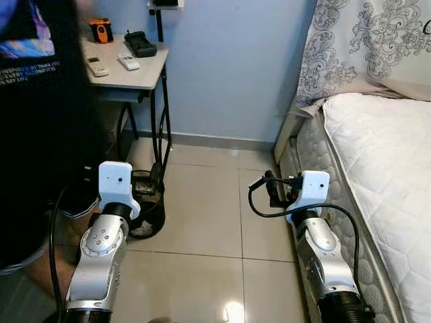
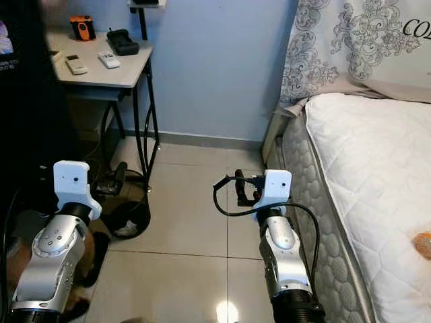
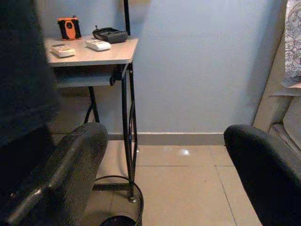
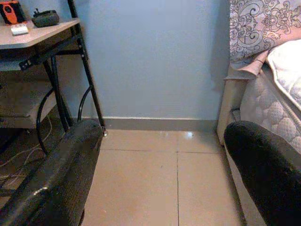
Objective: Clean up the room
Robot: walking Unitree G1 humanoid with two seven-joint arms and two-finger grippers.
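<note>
My left gripper (image 1: 147,183) is held low over a black wire bin (image 1: 149,217) at the foot of a small table (image 1: 138,77). In the left wrist view its two fingers (image 3: 77,157) stand wide apart with nothing between them. Something white (image 2: 126,231) lies in the bin. My right gripper (image 1: 272,189) hovers over the tiled floor (image 1: 202,208) beside the bed (image 1: 384,155), also open and empty, its fingers (image 4: 70,162) spread. A small orange thing (image 2: 423,245) lies on the white mattress at the right edge.
A person in dark clothes (image 1: 34,101) stands close at my left. The table carries three remotes (image 1: 128,62), an orange device (image 1: 101,30) and a black case (image 1: 140,44). A blue wall (image 1: 229,67) closes the far side. A patterned pillow (image 1: 363,40) leans at the bed's head.
</note>
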